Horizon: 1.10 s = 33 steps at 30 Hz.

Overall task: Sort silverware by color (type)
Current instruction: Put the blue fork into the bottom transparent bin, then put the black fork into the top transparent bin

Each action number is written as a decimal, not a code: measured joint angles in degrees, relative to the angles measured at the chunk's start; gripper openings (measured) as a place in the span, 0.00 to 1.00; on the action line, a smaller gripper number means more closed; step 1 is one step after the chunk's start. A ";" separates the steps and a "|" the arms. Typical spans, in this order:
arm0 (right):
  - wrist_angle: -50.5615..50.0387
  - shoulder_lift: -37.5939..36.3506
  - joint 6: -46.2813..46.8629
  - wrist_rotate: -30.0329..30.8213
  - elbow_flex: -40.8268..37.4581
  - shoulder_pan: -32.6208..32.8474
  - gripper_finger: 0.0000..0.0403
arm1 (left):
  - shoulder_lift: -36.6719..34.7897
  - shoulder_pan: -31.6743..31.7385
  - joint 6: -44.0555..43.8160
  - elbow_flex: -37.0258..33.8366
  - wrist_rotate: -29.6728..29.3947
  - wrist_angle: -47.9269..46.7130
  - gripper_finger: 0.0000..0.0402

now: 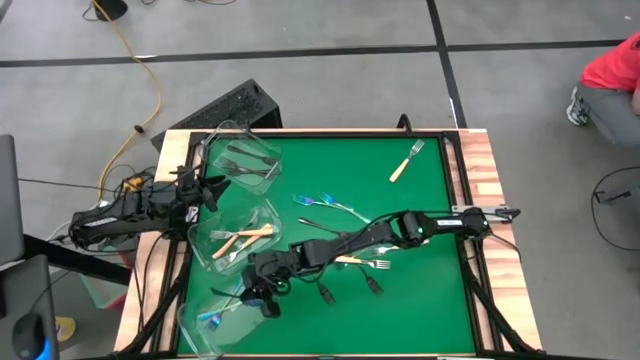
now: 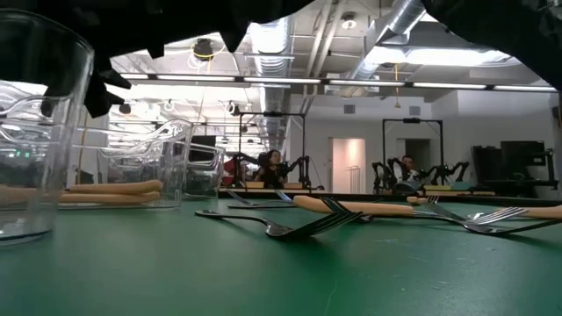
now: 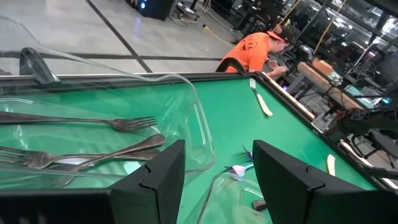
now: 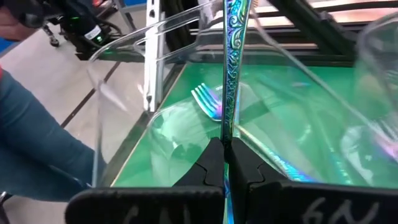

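Forks lie scattered over the green surface [image 1: 420, 290] seen from above, with three clear tubs lined along its left edge. The right end effector [image 1: 262, 297] reaches across to the near tub [image 1: 200, 325], where a blue-purple fork [image 1: 212, 319] already rests. The middle tub [image 1: 235, 240], just beyond the near tub, holds cream-handled forks [image 1: 245, 236]; the far tub [image 1: 240, 155] holds grey metal forks [image 1: 245, 166]. Loose blue-purple forks [image 1: 325, 203] lie right of the middle tub, and one cream-handled fork [image 1: 405, 160] sits well right of the far tub. The left end effector [image 1: 212, 190] hangs between the far and middle tubs.

At surface height, a dark fork [image 2: 281, 226] and a cream-handled piece [image 2: 351, 207] lie in the foreground, right of the tubs [image 2: 140, 171].

From the left wrist, the end effector's fingers [image 3: 155, 180] stand spread apart above the far tub's rim [image 3: 199, 118], grey forks [image 3: 81, 121] inside it. A person in an orange top [image 3: 252, 50] bends beyond the surface's far corner.

From the right wrist, the fingers [image 4: 208, 165] are pressed together, pinching the handle of a blue-purple fork [image 4: 231, 68] upright over the near tub [image 4: 124, 56], another such fork [image 4: 208, 102] lying within it.
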 joint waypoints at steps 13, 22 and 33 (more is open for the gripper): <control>-0.36 0.00 0.15 0.07 0.00 -0.25 0.13 | 0.00 0.00 0.04 0.00 -0.42 -0.04 0.43; -0.52 -0.04 -1.07 0.12 0.00 -0.26 0.14 | 0.00 0.00 0.04 0.00 -0.46 -0.04 0.43; -0.36 -0.75 -1.21 -0.18 -0.10 -0.55 0.14 | 0.00 -0.02 0.00 0.00 -0.46 -0.04 0.43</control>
